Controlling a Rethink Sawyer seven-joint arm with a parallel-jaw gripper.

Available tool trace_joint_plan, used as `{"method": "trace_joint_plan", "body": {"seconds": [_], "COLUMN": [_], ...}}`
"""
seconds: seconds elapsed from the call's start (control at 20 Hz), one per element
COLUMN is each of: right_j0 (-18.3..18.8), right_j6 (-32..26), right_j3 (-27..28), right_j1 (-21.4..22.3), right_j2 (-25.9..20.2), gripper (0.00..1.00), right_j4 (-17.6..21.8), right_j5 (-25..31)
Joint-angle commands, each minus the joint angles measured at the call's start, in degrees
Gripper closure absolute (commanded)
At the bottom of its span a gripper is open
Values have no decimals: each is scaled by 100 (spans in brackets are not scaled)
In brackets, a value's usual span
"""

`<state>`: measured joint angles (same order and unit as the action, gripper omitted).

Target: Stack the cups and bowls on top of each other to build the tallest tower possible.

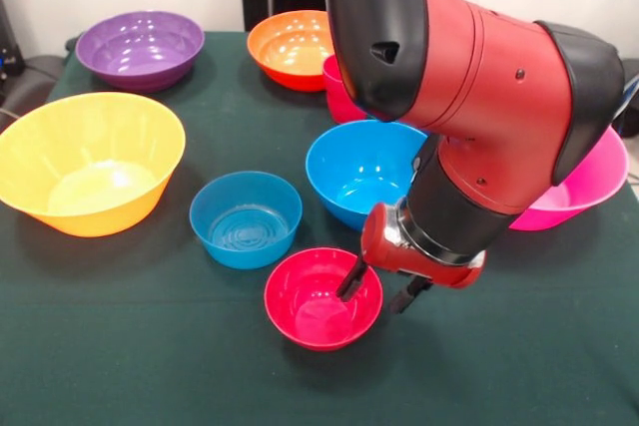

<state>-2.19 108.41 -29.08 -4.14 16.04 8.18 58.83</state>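
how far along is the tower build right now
Nothing looks stacked yet: the yellow-orange bowl, purple bowl, orange bowl, both blue bowls and pink bowl each sit alone on the table. In hand: the pincer is open with one finger inside the small red bowl's rim and one outside, apparently about to grip it. The whole stack remains to be built.

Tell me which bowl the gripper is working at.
The small red bowl, nearest the front: the gripper straddles its rim, one jaw inside. The other bowls stand apart.
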Motion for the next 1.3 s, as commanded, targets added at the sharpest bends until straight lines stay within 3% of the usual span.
{"method": "trace_joint_plan", "body": {"seconds": [0.05,1.1,1.3], "right_j0": [-9,-118,-142], "right_j6": [813,543,498], "right_j3": [-601,-558,-859], "right_j1": [-241,170,376], "right_j2": [-376,-355,-300], "gripper": [0,0,0], "right_j4": [-70,-433,-449], "right_j5": [-76,503,471]}}
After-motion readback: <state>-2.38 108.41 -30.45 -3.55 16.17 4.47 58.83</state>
